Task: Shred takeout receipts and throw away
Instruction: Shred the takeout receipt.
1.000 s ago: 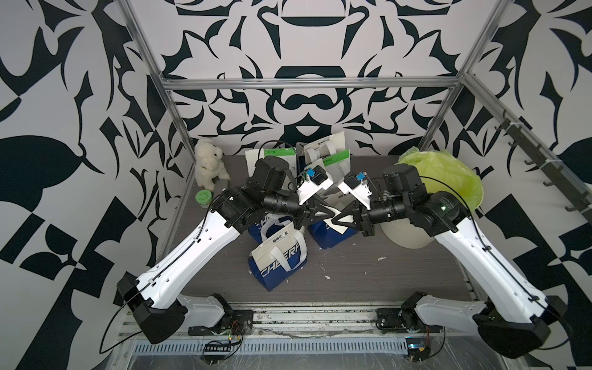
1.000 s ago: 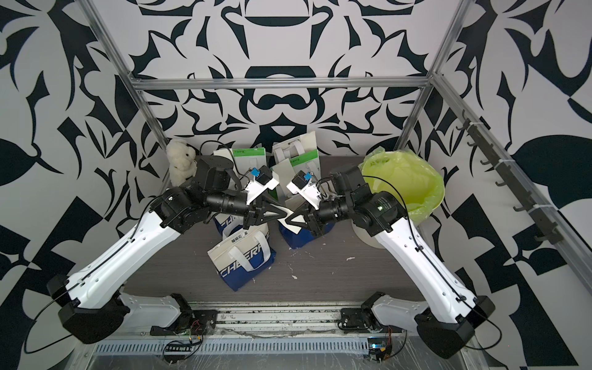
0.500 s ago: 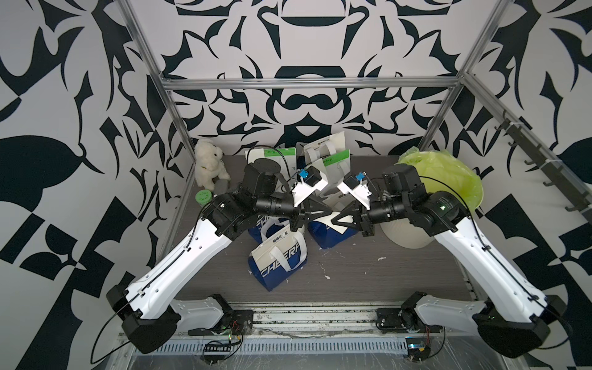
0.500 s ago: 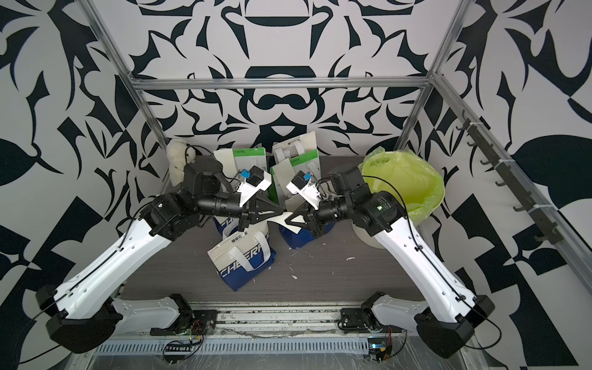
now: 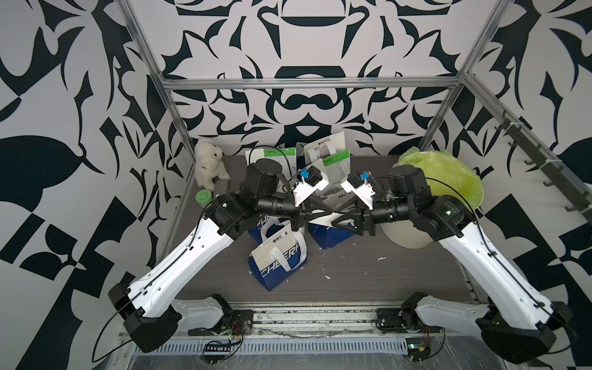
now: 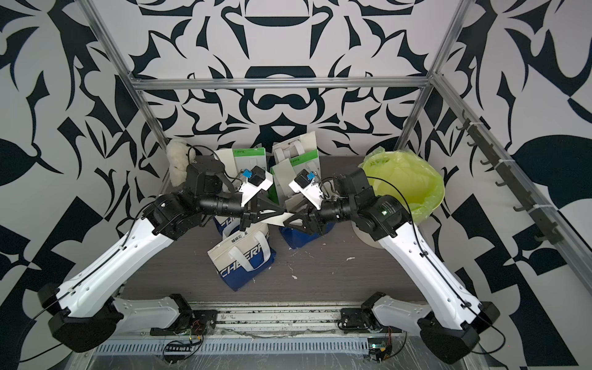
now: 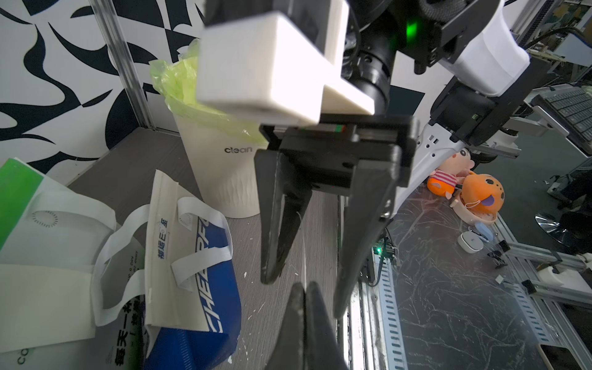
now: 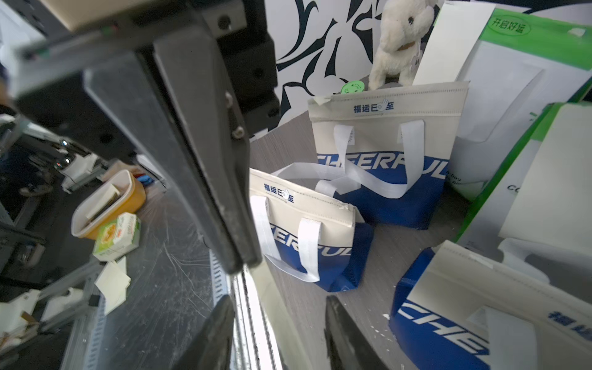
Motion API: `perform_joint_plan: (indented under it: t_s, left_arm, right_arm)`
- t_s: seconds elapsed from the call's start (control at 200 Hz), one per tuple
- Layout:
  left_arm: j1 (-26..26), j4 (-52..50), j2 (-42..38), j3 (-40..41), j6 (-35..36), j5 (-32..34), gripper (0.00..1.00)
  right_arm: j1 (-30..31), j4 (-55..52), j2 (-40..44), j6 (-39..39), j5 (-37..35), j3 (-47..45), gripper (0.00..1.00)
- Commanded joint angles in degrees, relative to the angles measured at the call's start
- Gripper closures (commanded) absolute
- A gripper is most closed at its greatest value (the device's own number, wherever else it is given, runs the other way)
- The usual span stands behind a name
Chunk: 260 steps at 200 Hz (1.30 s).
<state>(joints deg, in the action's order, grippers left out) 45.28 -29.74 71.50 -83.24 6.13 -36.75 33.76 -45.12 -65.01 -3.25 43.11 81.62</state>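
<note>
Bright, even light casts soft shadows; the left gripper [image 8: 243, 267] is blurred close-up.

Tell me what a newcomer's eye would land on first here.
The two black hands meet tip to tip in mid-air above the blue-and-white bags: the left hand is shut on a pale paper slip, the right hand open around it. At the table's far right stands a bin with a bright green liner.

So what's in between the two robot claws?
A receipt. The left gripper is shut on it, and the right gripper stands open around it. Both top views show it.
</note>
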Motion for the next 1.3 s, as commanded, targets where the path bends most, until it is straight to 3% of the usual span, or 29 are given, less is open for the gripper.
perform_joint_plan:
  t_s: [0.0,0.25,0.47,0.58,0.66,0.76,1.035,1.115,1.17,1.23,1.295]
  left_arm:
    - [-0.2,4.0,-2.4,3.1,-2.4,0.5,1.0]
    - [-0.3,15.9,-7.8,11.4,-8.6,-0.7,1.0]
    - [-0.4,19.0,-10.1,13.8,-11.0,-2.5,1.0]
    - [-0.5,19.0,-10.4,14.1,-11.1,-2.5,1.0]
    - [-0.6,19.2,-10.5,14.2,-11.1,-2.4,1.0]
    - [-0.6,19.4,-10.3,14.1,-11.1,-2.4,1.0]
    - [-0.7,20.6,-10.2,14.6,-11.1,-0.9,1.0]
    - [-0.7,20.8,-10.2,14.6,-11.1,0.3,1.0]
    - [-0.7,20.8,-10.1,14.6,-10.8,1.7,1.0]
    - [-0.7,21.4,-9.8,15.0,-10.6,4.4,1.0]
    - [-0.6,22.9,-9.7,15.5,-10.5,7.2,1.0]
  right_arm:
    - [0.1,6.7,2.9,1.6,0.8,-1.1,0.47]
    - [0.1,14.3,3.8,5.0,4.7,-4.1,0.48]
    - [0.0,17.1,3.7,5.7,5.9,-5.2,0.5]
    - [0.0,17.7,3.6,6.1,6.8,-5.1,0.59]
    - [-0.1,18.2,3.6,6.7,7.2,-5.2,0.72]
    - [-0.1,19.3,3.8,7.4,7.6,-5.5,0.82]
    - [-0.1,19.9,3.4,8.5,8.9,-5.5,0.9]
    - [0.0,21.0,3.1,9.7,9.4,-5.9,1.0]
    - [0.0,21.3,2.8,11.2,8.9,-6.0,1.0]
    - [-0.1,21.3,1.9,13.3,7.6,-5.9,1.0]
    - [-0.1,18.9,0.5,15.9,0.1,-4.9,1.0]
